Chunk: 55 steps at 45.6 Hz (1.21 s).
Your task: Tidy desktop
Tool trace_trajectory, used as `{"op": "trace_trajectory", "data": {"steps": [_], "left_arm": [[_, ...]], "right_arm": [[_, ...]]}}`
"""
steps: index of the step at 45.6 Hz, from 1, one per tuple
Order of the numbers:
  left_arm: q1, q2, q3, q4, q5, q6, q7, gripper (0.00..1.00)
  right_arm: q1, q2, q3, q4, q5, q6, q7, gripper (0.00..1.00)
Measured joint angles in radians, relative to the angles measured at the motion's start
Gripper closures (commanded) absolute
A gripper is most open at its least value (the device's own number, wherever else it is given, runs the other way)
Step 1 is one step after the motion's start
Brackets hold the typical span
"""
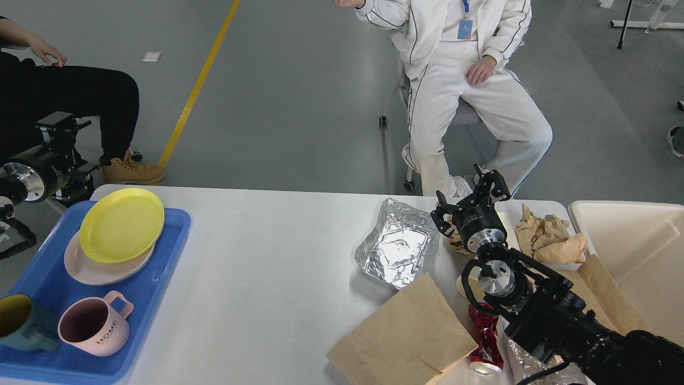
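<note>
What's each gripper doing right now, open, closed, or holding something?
Left gripper: raised off the blue tray, holding nothing; open or closed cannot be told.
Right gripper: fingers open, empty.

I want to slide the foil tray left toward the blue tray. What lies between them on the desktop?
Nothing: in the head view the desktop is bare white surface from the foil tray to the blue tray.

Just left of my right gripper (470, 200) lies the foil tray (396, 249); crumpled paper (550, 233) right; paper bag (404, 334) nearer me.
</note>
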State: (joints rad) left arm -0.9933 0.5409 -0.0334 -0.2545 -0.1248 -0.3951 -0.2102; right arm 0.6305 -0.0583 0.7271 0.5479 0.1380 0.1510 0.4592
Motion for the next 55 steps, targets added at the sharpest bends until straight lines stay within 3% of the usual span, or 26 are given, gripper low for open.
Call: {"op": "trace_trajectory", "data": {"steps": [7,13,18,24,29,55], "left_arm": [[-0.007,-0.096,-0.111,0.094,-0.012,0.003,-0.161,0.04],[-0.015,-0.174,-0.283,0.125,-0.037,0.003,-0.199,0.04],[-0.022,-0.228,-0.384,0.128,-0.061,0.001,-0.158,0.04],[-0.039,-0.288,-0.475,0.125,-0.135,-0.002,-0.031,0.04],[-0.056,-0.325,-0.544,0.116,-0.17,-0.003,0.024,0.04],[-0.073,-0.358,-0.575,0.113,-0.159,0.007,0.026,0.04]], "right_arm": [[0.0,0.0,0.0,0.0,0.0,0.0,0.0,0.0],[0.0,0.0,0.0,0.0,0.0,0.0,0.0,0.0],[0.0,0.0,0.0,0.0,0.0,0.0,0.0,0.0],[0.0,0.0,0.0,0.0,0.0,0.0,0.0,0.0],[0.0,0.0,0.0,0.0,0.0,0.001,0.0,0.0],[0.0,0.0,0.0,0.001,0.0,0.001,0.001,0.0]]}}
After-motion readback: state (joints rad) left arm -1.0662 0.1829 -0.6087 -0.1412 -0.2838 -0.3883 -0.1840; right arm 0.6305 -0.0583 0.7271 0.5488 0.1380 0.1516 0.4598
